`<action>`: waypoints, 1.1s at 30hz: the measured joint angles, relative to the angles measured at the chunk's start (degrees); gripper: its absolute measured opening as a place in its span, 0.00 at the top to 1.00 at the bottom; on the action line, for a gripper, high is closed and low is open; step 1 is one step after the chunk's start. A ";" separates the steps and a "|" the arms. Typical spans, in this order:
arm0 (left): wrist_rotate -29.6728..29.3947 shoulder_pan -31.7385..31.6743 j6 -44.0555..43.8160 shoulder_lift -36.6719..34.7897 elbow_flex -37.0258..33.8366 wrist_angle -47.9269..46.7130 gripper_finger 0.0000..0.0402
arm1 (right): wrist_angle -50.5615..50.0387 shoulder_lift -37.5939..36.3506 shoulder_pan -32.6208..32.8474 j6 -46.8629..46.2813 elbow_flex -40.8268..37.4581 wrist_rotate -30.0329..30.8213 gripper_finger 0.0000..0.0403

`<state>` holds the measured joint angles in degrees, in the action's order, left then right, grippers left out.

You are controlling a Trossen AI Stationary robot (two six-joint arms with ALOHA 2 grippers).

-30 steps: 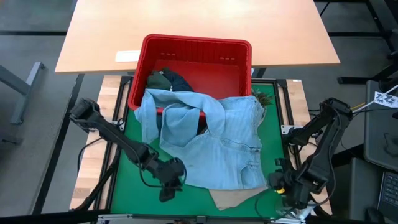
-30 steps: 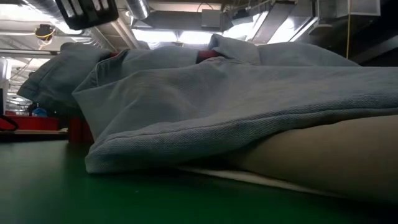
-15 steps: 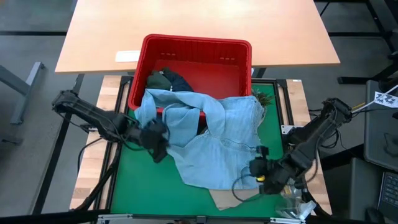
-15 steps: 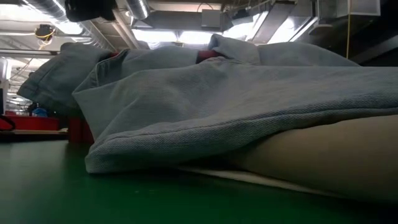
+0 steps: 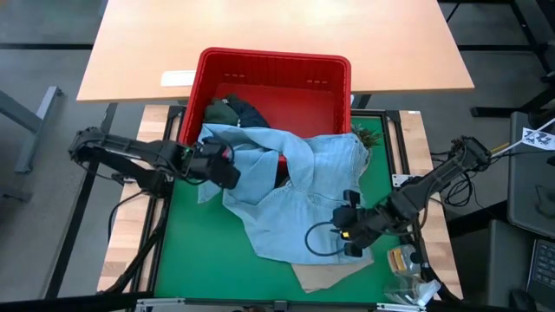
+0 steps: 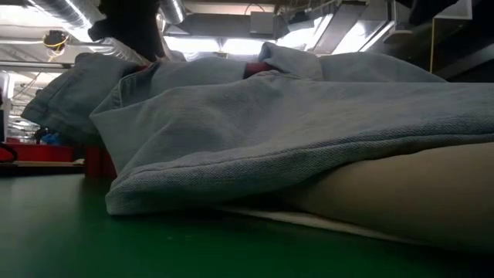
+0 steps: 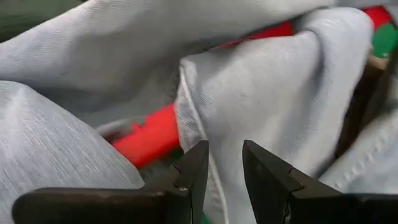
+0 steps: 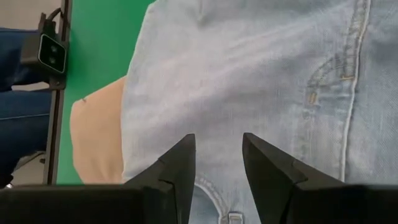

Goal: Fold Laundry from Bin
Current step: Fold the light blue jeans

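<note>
- Wooden table (image 5: 277,35): sits behind the work area; its near edge meets the back of the bin.
- Green mat (image 5: 195,251): work surface. Bare mat shows along its near-left portion and in a strip on the right side.
- Red bin (image 5: 276,68): stands at the back edge of the mat. Its rear half is bare inside; dark garments (image 5: 232,110) lie in its left corner.
- Light blue garment (image 5: 303,199): draped over the bin's front rim and spread forward across the mat centre. Its lower edge overlaps a beige garment (image 5: 325,276), which pokes out at the mat's near edge.
- Left gripper (image 5: 227,169): at the garment's left fold, beside the front rim of the bin. The wrist view shows its fingers (image 7: 193,171) narrowly parted, with a fabric edge running between them.
- Right gripper (image 5: 342,227): over the garment's lower right part. Its fingers (image 8: 180,165) stand narrowly apart above the denim, holding nothing.
</note>
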<state>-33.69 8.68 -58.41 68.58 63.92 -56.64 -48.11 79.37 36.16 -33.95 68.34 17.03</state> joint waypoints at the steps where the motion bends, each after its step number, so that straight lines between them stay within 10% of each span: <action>1: 0.24 -0.67 -0.06 0.21 0.00 0.04 0.76 | 0.24 0.00 0.01 0.00 -0.02 -0.04 0.67; 33: 2.70 -3.31 -6.44 0.30 -0.04 -6.33 0.76 | 0.67 0.01 0.17 0.02 -0.02 -0.13 0.67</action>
<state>-30.99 5.37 -64.85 68.88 63.88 -62.97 -47.44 79.37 36.34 -33.94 68.31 16.91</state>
